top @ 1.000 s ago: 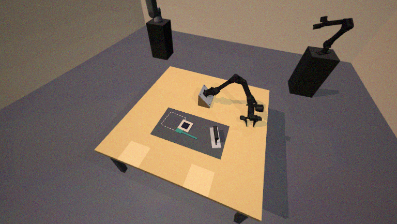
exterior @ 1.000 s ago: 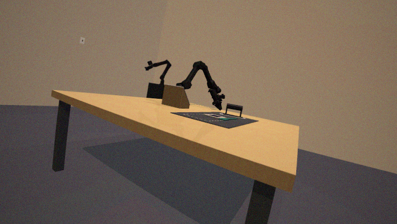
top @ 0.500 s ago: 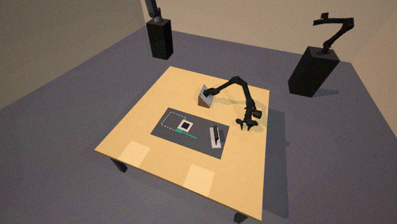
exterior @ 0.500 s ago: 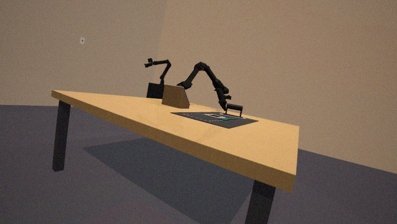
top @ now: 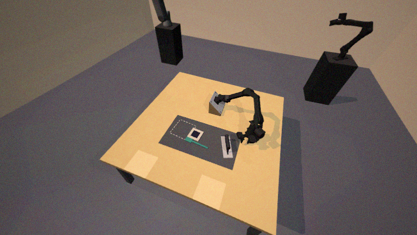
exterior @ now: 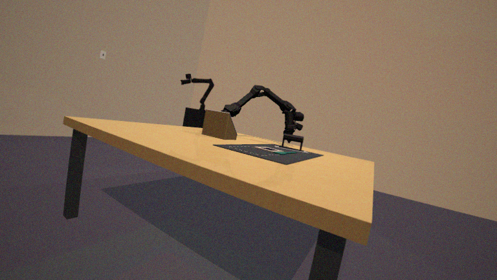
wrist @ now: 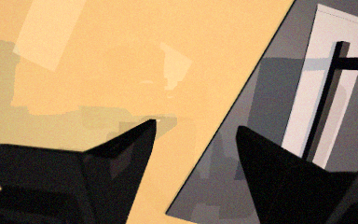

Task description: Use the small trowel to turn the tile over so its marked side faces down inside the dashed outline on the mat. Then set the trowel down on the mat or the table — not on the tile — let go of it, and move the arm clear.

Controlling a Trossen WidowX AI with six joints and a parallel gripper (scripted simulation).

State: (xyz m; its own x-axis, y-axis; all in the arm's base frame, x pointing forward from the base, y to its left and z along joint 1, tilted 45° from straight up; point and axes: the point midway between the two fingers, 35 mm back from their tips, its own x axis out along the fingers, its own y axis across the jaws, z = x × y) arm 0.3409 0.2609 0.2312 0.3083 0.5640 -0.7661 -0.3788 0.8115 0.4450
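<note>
The trowel (top: 227,143) (exterior: 294,138) (wrist: 326,93) has a pale flat blade and a raised black handle, and lies at the right of the dark mat (top: 212,158) (exterior: 287,160) (wrist: 205,201). The white-edged tile (top: 195,133) (exterior: 271,149) lies flat with its dark mark up, across the right side of the dashed outline (top: 177,135). My gripper (top: 245,140) (wrist: 196,128) is open and empty, beside the mat's right edge near the trowel. The wrist view shows the trowel right of my fingers. The exterior view does not show my fingertips clearly behind the handle.
A teal tool (top: 200,144) (exterior: 285,152) with a thin handle lies by the tile's near edge. My arm's wedge-shaped base (top: 214,108) (exterior: 217,125) stands behind the mat on the wooden table (top: 172,171) (exterior: 329,182). Two other arms stand on black pedestals (top: 169,45) away from the table.
</note>
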